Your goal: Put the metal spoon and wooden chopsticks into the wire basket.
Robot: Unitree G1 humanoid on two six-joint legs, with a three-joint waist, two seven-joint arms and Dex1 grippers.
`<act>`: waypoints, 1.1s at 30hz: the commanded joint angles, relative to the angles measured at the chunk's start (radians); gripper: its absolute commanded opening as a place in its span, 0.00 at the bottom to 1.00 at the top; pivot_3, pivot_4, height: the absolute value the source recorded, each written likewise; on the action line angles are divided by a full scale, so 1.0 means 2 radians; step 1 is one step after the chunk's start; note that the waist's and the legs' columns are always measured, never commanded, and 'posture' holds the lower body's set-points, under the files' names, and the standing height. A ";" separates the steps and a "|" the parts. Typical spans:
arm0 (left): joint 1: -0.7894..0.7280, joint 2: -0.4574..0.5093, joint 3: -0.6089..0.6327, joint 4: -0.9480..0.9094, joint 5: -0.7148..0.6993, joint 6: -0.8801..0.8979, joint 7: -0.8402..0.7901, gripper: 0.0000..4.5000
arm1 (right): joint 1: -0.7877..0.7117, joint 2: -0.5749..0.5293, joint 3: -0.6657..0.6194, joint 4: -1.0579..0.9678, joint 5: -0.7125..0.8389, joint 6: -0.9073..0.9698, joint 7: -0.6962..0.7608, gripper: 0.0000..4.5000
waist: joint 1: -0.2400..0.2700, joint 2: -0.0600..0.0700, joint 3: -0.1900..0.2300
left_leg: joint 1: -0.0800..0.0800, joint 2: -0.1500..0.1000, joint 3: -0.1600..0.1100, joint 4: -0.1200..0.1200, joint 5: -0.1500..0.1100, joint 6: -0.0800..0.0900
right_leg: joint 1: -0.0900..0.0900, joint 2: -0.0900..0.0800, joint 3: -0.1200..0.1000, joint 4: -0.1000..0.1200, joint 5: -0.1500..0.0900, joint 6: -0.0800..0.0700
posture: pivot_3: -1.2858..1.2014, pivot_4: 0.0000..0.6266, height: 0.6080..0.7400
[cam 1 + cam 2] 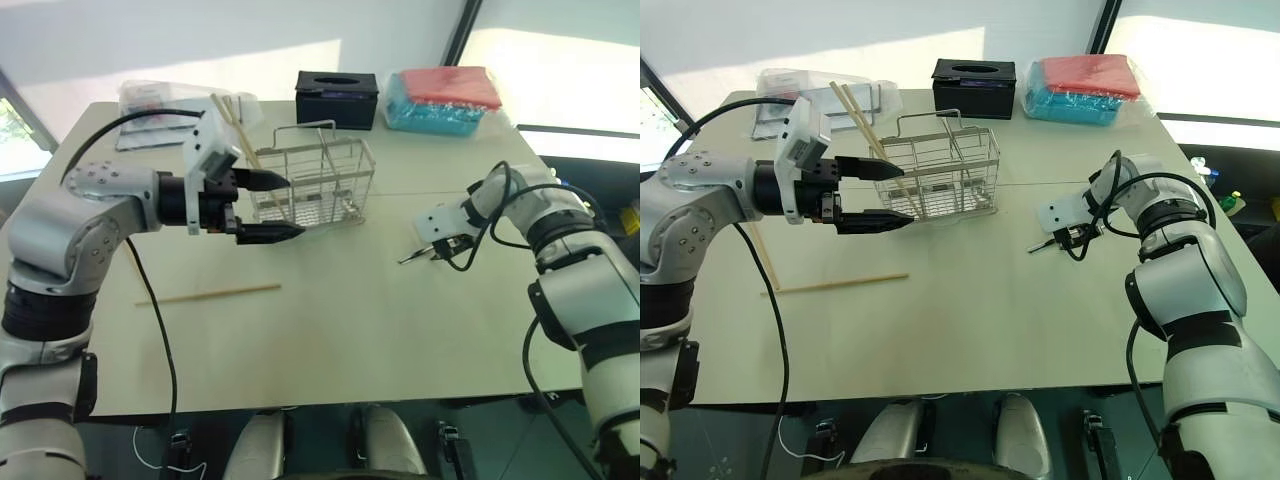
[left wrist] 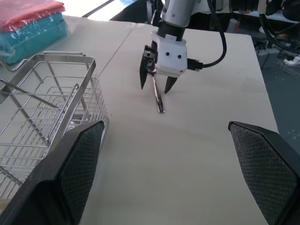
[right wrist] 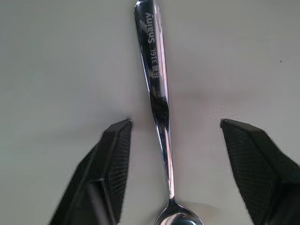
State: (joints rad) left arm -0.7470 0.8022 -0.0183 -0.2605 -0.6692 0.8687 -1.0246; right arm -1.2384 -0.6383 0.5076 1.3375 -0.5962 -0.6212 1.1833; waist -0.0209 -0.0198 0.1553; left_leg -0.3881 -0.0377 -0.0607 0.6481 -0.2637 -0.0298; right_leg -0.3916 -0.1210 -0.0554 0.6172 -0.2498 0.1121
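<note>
Between parted right end effector [image 3: 174, 164] fingers: slim shiny metal spoon [image 3: 157, 98]; left end effector [image 1: 270, 206] released.

The metal spoon [image 3: 157, 93] lies flat on the table, shiny, with a thin straight handle. The wire basket [image 1: 318, 180] stands upright toward the far side of the table, made of thin silvery wire. Two wooden chopsticks [image 1: 862, 128] lean inside it, tilted. Another chopstick [image 1: 208, 293] lies flat nearer, well apart from the basket.
</note>
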 commanded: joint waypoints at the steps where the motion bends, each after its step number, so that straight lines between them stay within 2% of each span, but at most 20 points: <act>1: -0.011 0.001 0.019 -0.016 -0.011 0.002 0.006 1.00 | -0.004 0.000 -0.004 0.001 0.002 -0.002 -0.002 0.32 | 0.000 0.000 0.000 | 0.000 0.000 0.000 0.000 0.000 0.000 | 0.000 0.000 0.000 0.000 0.000 0.000 | 0.52 0.24 0.45; 3: -0.013 0.001 0.020 -0.015 -0.012 0.001 0.008 1.00 | -0.004 0.000 -0.007 0.002 0.005 -0.002 0.003 0.09 | 0.000 0.000 0.000 | 0.000 0.000 0.000 0.000 0.000 0.000 | 0.000 0.000 0.000 0.000 0.000 0.000 | 0.52 0.24 0.45; 4: -0.014 0.000 0.020 -0.014 -0.012 0.001 0.009 1.00 | -0.003 0.000 -0.007 0.002 0.005 -0.002 0.004 0.01 | 0.000 0.000 0.000 | 0.000 0.000 0.000 0.000 0.000 0.000 | 0.000 0.000 0.000 0.000 0.000 0.000 | 0.52 0.24 0.45; 17: -0.034 -0.007 0.015 0.018 -0.002 -0.018 0.012 1.00 | -0.003 -0.004 -0.017 0.000 0.011 -0.001 0.007 0.01 | 0.000 -0.001 -0.001 | 0.001 0.000 0.000 0.000 0.000 0.000 | 0.000 0.001 0.001 0.001 0.000 0.000 | 0.52 0.24 0.45; 24: -0.042 -0.013 0.014 0.038 0.008 -0.032 0.008 1.00 | -0.016 -0.025 -0.006 -0.011 -0.009 -0.028 -0.043 0.01 | 0.000 0.000 0.000 | 0.001 0.000 0.000 0.000 0.000 0.000 | 0.000 0.001 0.001 0.001 0.000 0.000 | 0.52 0.24 0.45; 30: -0.038 -0.014 0.034 0.038 0.001 -0.035 0.020 1.00 | -0.039 -0.056 -0.069 -0.037 0.057 -0.026 -0.035 0.01 | 0.000 0.000 0.000 | 0.000 0.000 0.000 0.000 0.000 0.000 | 0.000 0.001 0.001 0.001 0.000 0.000 | 0.52 0.24 0.45; 33: -0.025 -0.009 0.051 0.028 -0.003 -0.037 0.025 1.00 | -0.033 -0.076 -0.126 -0.076 0.118 0.011 -0.039 0.01 | 0.000 0.000 0.000 | 0.000 0.000 0.000 0.000 0.000 0.000 | 0.000 0.001 0.001 0.001 0.000 0.000 | 0.52 0.24 0.45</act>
State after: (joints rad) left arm -0.7960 0.7734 0.0311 -0.1736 -0.6639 0.8153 -0.9825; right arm -1.2725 -0.7613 0.3361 1.2469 -0.4489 -0.6396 1.1153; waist -0.0201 -0.0201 0.1552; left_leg -0.3879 -0.0372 -0.0605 0.6475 -0.2633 -0.0306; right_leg -0.3922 -0.1199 -0.0538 0.6182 -0.2498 0.1121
